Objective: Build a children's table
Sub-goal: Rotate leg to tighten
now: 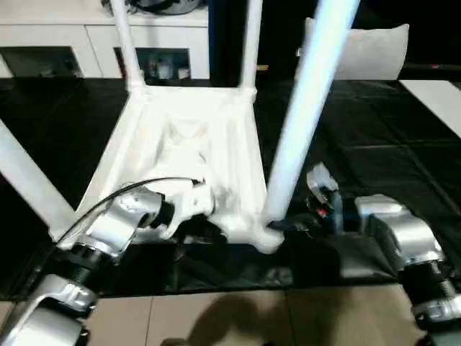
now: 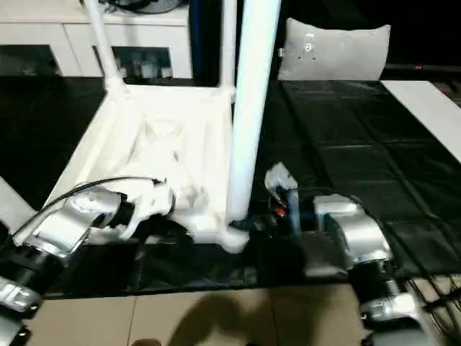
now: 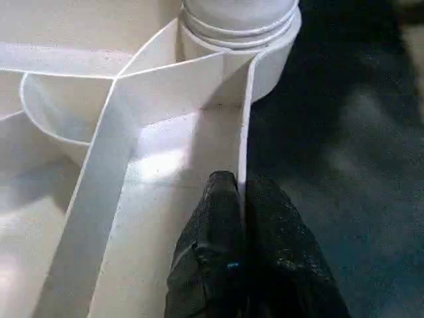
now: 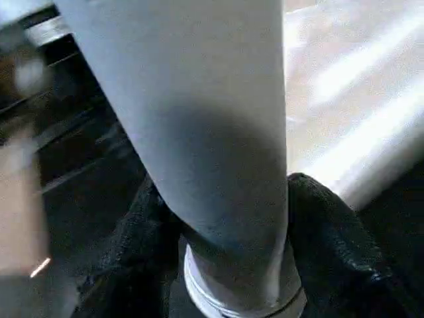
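The white tabletop (image 1: pixel 176 140) lies upside down on a black mat, ribbed underside up. Two legs (image 1: pixel 124 43) (image 1: pixel 251 43) stand in its far corner sockets, and another leg (image 1: pixel 25 180) slants up at the near left. The near right leg (image 1: pixel 302 115) stands in its corner socket (image 3: pixel 238 26). My left gripper (image 3: pixel 240 182) is shut on the tabletop's thin rim wall just beside that socket. My right gripper (image 4: pixel 228 212) reaches in from the right, with its black fingers (image 4: pixel 324 218) pressed against both sides of this leg just above the socket.
A white cabinet with glass doors (image 1: pixel 94 43) runs along the back left. A grey pillow (image 1: pixel 367 50) leans at the back right, and a white board (image 1: pixel 436 97) lies on the right. Tan floor tiles (image 1: pixel 238 317) border the mat's near edge.
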Controlling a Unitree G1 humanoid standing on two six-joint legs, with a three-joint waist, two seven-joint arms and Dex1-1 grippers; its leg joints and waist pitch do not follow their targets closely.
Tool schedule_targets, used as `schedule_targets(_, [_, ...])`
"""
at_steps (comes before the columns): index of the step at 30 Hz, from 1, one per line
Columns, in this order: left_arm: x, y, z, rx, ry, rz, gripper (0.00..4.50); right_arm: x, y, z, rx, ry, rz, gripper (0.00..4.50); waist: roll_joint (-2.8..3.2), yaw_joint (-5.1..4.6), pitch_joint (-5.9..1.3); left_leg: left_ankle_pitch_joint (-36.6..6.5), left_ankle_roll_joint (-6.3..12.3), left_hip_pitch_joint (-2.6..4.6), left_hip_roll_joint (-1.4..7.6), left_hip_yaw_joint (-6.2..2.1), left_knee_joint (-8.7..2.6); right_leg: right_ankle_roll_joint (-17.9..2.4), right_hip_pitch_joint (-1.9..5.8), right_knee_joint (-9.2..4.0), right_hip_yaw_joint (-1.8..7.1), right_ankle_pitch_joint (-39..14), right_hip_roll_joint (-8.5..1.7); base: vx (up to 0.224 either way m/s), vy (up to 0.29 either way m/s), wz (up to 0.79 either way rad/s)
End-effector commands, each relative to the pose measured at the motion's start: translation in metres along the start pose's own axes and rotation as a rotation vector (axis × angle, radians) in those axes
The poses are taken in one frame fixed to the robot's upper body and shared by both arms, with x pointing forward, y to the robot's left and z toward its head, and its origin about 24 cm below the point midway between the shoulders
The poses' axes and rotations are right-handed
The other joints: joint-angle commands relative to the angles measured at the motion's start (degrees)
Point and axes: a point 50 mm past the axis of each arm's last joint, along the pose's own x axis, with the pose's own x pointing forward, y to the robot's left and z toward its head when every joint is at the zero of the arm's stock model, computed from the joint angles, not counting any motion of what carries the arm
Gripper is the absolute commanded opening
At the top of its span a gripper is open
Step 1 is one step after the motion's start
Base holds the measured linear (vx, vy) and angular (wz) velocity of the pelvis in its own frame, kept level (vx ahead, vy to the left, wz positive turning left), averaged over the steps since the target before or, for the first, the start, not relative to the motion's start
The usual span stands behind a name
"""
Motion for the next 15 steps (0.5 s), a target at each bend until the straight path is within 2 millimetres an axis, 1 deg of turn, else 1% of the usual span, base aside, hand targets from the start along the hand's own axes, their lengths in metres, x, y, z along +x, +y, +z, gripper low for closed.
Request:
schedule_targets(1, [0.019,0.0,0.032,-0.04,-0.136,0.067,0.0,0.028,0.007,0.009,0.077,-0.032,-0.125,2.05,-0.11,-0.73,-4.45,-6.5,2.6,-1.52,-1.11,1.92,-2.91,8.5,5.37,-6.93,0.71,-30.0,-2.26,0.0,0.0,0.0])
schedule_targets(2, [0.022,0.001,0.034,-0.053,-0.132,0.095,0.0,0.031,0.006,0.009,0.101,-0.043,-0.173,2.05,-0.02,-1.23,-4.64,-6.6,2.7,-1.88,-0.82,1.74,-2.99,9.0,5.87,-6.93,0.61,-29.1,-2.23,0.0,0.0,0.0])
schedule_targets(3, [0.022,0.001,0.034,-0.053,-0.132,0.095,0.0,0.031,0.006,0.009,0.101,-0.043,-0.173,2.05,0.36,-1.63,-4.6,-7.1,3.14,-1.75,-0.26,1.48,-3.24,8.9,6.0,-7.29,0.35,-28.9,-2.4,0.0,0.0,0.0])
schedule_targets(4, [0.027,0.005,0.037,-0.063,-0.112,0.171,0.0,0.037,0.001,0.01,0.163,-0.058,-0.275,2.05,1.31,-2.47,-4.77,-9.1,4.43,-1.92,2.7,0.25,-4.26,7.5,7.04,-6.1,0.95,-25.4,-3.29,0.0,0.0,0.0])
schedule_targets(5, [0.03,0.006,0.039,-0.064,-0.098,0.209,0.0,0.04,-0.001,0.01,0.178,-0.058,-0.326,2.05,1.29,-2.78,-4.52,-10.6,4.76,-1.62,3.43,0.13,-4.64,6.5,6.66,-5.51,1.7,-24.8,-3.38,0.0,0.0,0.0])
schedule_targets(6, [0.036,0.01,0.041,-0.066,-0.072,0.273,0.0,0.045,-0.004,0.009,0.187,-0.056,-0.399,2.05,0.99,-3.29,-4.19,-13.1,3.97,-0.58,2.51,0.76,-4.16,5.5,5.96,-6.31,1.7,-27.1,-3.66,0.0,0.0,0.0])
schedule_targets(7, [0.037,0.01,0.042,-0.067,-0.067,0.284,0.0,0.046,-0.005,0.009,0.187,-0.056,-0.412,2.05,0.68,-3.54,-4.09,-12.5,3.24,-0.16,0.42,1.57,-3.26,6.2,5.67,-7.6,0.83,-30.6,-3.65,0.0,0.0,0.0])
schedule_targets(8, [0.037,0.011,0.042,-0.068,-0.064,0.289,0.0,0.047,-0.005,0.009,0.187,-0.056,-0.42,2.05,0.61,-3.37,-4.24,-11.5,3.21,-0.2,-0.16,1.7,-3.12,6.5,5.74,-7.78,0.63,-31.1,-3.89,0.0,0.0,0.0])
schedule_targets(9, [0.04,0.012,0.045,-0.067,-0.065,0.314,0.0,0.05,-0.002,0.009,0.183,-0.06,-0.409,2.4,0.45,-3.38,-4.29,-10.5,3.56,-0.49,-0.41,1.75,-3.24,6.8,5.85,-7.8,0.59,-30.8,-3.76,0.0,0.0,0.0])
schedule_targets(10, [0.04,0.012,0.046,-0.064,-0.071,0.314,0.0,0.05,0.0,0.01,0.172,-0.065,-0.398,2.6,0.47,-3.24,-4.41,-8.5,4.14,-0.64,-0.47,1.78,-3.45,6.8,5.87,-7.54,0.73,-28.5,-3.42,0.0,0.0,0.0])
schedule_targets(11, [0.04,0.012,0.047,-0.059,-0.072,0.316,0.0,0.05,0.001,0.012,0.165,-0.081,-0.385,2.74,0.64,-3.19,-4.47,-7.8,4.28,-0.77,-0.4,1.71,-3.55,6.5,5.98,-7.34,0.88,-27.4,-3.42,0.0,0.0,0.0])
schedule_targets(12, [0.04,0.012,0.047,-0.049,-0.07,0.317,0.0,0.05,0.003,0.014,0.153,-0.099,-0.37,2.83,0.67,-3.1,-4.63,-6.5,4.4,-0.82,-0.23,1.59,-3.72,5.7,6.02,-6.82,1.22,-25.3,-3.52,0.0,0.0,0.0])
schedule_targets(13, [0.039,0.012,0.047,-0.037,-0.066,0.311,0.0,0.049,0.003,0.015,0.137,-0.101,-0.365,2.83,0.66,-2.98,-4.73,-5.1,4.54,-0.93,-0.09,1.53,-3.84,4.5,6.08,-6.34,1.58,-23.2,-3.58,0.0,0.0,0.0])
schedule_targets(14, [0.039,0.012,0.046,-0.03,-0.062,0.307,0.0,0.048,0.003,0.015,0.127,-0.1,-0.366,2.98,0.7,-2.85,-4.77,-4.3,4.61,-0.95,0.04,1.48,-3.9,3.9,6.12,-6.08,1.75,-22.3,-3.64,0.0,0.0,0.0])
schedule_targets(15, [0.038,0.011,0.045,-0.024,-0.055,0.3,0.0,0.047,0.002,0.015,0.117,-0.097,-0.365,2.98,0.73,-2.63,-4.82,-3.1,4.67,-0.97,0.06,1.45,-3.97,2.9,6.13,-5.59,2.04,-20.6,-3.66,0.0,0.0,0.0])
